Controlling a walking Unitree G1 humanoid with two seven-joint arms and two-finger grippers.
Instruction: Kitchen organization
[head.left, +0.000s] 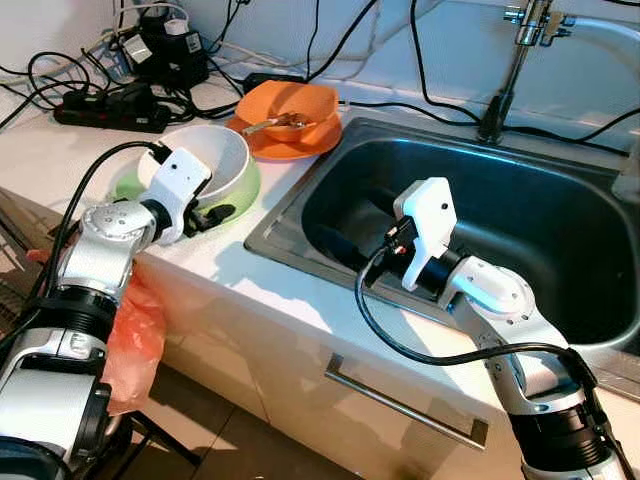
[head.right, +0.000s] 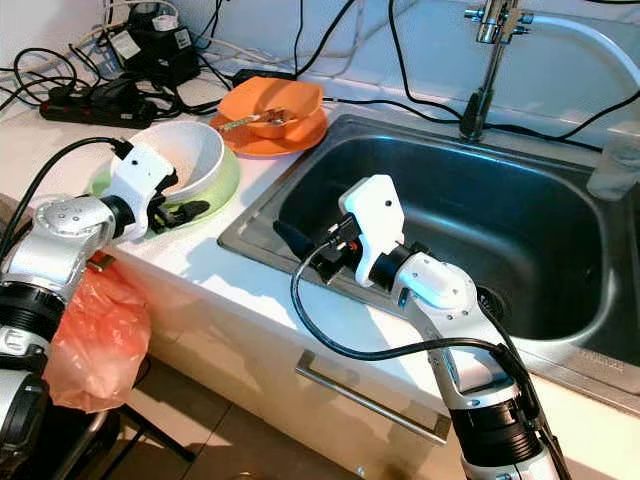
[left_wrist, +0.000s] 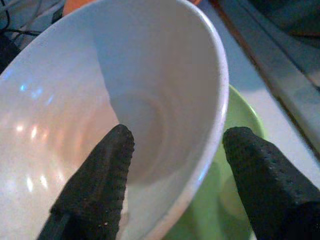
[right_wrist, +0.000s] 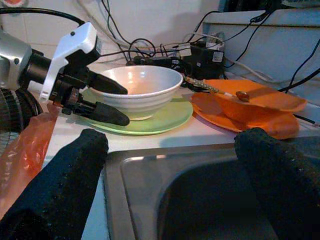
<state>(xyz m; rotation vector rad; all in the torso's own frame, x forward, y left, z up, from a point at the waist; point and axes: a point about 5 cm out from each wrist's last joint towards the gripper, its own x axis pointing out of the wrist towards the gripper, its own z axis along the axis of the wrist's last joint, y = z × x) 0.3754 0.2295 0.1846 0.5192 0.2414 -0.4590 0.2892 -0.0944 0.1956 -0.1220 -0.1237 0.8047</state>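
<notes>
**Spotter:** Where's your left gripper?

**Operator:** My left gripper (right_wrist: 107, 100) is at the white bowl (head.left: 215, 160), near the front edge of the worktop (head.left: 290, 300), just left of the sink (head.left: 560, 250). Its fingers are parted and straddle the bowl's near rim: one finger (left_wrist: 97, 185) is inside the bowl, the other outside, over the green plate (right_wrist: 165, 117) the bowl sits on. I can't tell if the pads are touching the rim; the bowl looks to be resting on the plate.

**Spotter:** And the right?

**Operator:** My right gripper (head.right: 290, 240) is held above the sink basin near its front left corner. From the wrist view its two fingers (right_wrist: 60, 190) stand wide apart with nothing between them.

**Spotter:** Anything else on the worktop?

**Operator:** An orange bowl (head.left: 290, 105) on an orange plate (head.right: 290, 145) sits behind the white bowl, at the sink's back left corner, with a utensil (right_wrist: 215, 90) lying in it. Further back left are a power strip (head.left: 110, 108) and tangled cables. An orange plastic bag (head.right: 95, 340) hangs below the worktop's front edge, beside my left arm.
</notes>
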